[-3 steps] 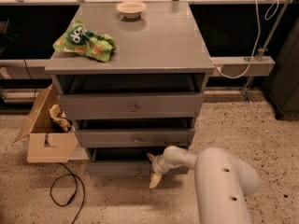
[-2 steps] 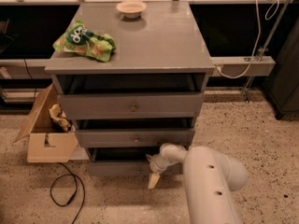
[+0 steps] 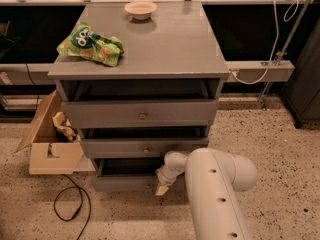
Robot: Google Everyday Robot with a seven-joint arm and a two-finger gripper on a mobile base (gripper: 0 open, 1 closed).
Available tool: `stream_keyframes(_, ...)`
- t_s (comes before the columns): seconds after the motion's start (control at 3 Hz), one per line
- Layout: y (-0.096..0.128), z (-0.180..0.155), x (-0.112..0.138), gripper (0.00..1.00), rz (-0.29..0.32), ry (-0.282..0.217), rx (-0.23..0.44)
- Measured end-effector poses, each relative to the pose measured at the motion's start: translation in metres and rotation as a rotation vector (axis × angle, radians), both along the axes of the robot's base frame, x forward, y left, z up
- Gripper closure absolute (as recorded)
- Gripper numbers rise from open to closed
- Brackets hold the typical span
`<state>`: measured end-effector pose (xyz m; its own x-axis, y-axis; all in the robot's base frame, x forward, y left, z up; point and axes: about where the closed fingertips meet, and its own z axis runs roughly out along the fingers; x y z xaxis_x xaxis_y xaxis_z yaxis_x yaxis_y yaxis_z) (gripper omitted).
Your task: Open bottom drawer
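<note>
- Gripper [image 3: 162, 188] touches the bottom drawer [image 3: 122, 183] front; open or closed, I cannot tell.
- Drawer looks rigid, wooden, likely light; pull at front centre.

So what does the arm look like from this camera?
The arm is a thick, off-white tube with small dark holes along it, narrowing to a rounded wrist. The gripper, at the bottom drawer front, ends in a tan tip. No cables or markings visible.
</note>
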<state>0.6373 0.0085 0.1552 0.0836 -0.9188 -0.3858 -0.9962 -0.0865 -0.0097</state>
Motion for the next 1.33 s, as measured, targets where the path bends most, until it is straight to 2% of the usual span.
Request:
stream_keyframes(0.33,-0.007,0.006,-0.029,0.65,-0.023,0.047,-0.035)
stream_keyframes(0.67,-0.014,0.013,-0.043,0.88,-0.059,0.058,-0.038)
stream_keyframes(1.0,-0.014,0.013,-0.045,1.00,-0.060,0.058,-0.038)
stream_keyframes(1.33,-0.020,0.010,-0.067,1.00,-0.104,0.065,0.015)
